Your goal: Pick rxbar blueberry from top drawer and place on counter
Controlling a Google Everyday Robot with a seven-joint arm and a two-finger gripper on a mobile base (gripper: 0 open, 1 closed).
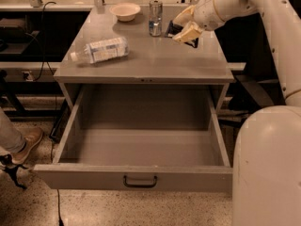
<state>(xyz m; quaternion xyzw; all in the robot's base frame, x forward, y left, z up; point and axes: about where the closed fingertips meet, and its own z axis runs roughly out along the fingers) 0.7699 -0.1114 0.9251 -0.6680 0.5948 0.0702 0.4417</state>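
My gripper (pixel 181 26) is over the far right part of the counter (pixel 146 62), its pale fingers (pixel 189 32) opening around the rxbar blueberry (pixel 173 29), a small dark bar that shows only between them. The bar is being let go just above the counter, right of the metal can. The top drawer (pixel 136 147) is pulled fully open below, its inside bare, with a dark curved handle (pixel 140 181) on its front panel.
A clear plastic bottle (pixel 99 50) with a white label lies on its side at the counter's left. A pale bowl (pixel 125 11) and a tall metal can stand at the back. My white arm and base (pixel 268 164) fill the right side. A person's shoe (pixel 24 145) is at the left.
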